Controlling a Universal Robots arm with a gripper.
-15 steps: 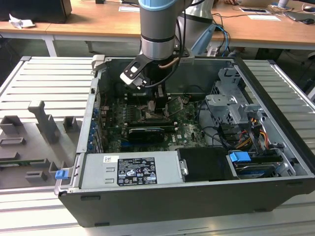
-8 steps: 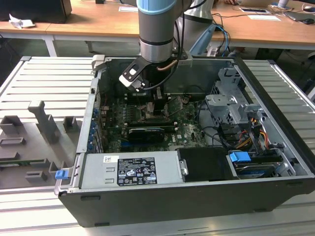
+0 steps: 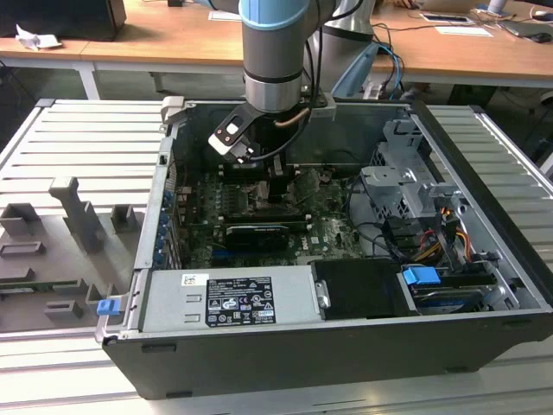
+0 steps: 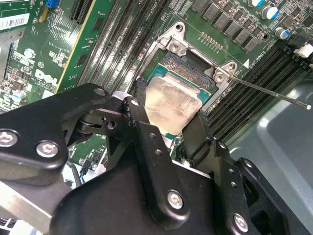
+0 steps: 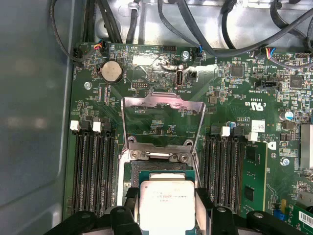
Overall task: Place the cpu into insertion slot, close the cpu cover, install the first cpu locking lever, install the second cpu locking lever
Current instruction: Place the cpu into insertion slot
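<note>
Cpu [image 4: 171, 105] is held by end effector [image 4: 168, 117] at slot [image 4: 188, 68], 1 o'clock from power supply [image 3: 229, 298]; cover [image 5: 164, 99] open, levers [image 4: 269, 90] undone.

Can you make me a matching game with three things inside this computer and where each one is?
Things:
1 pale silver square chip
2 thin silvery metal frame cover
3 round silver coin battery

Places:
A swung open, back off the square dark socket
B mounted on the green board
C held in the black gripper at the socket

Pairs: 1-C, 2-A, 3-B
</note>
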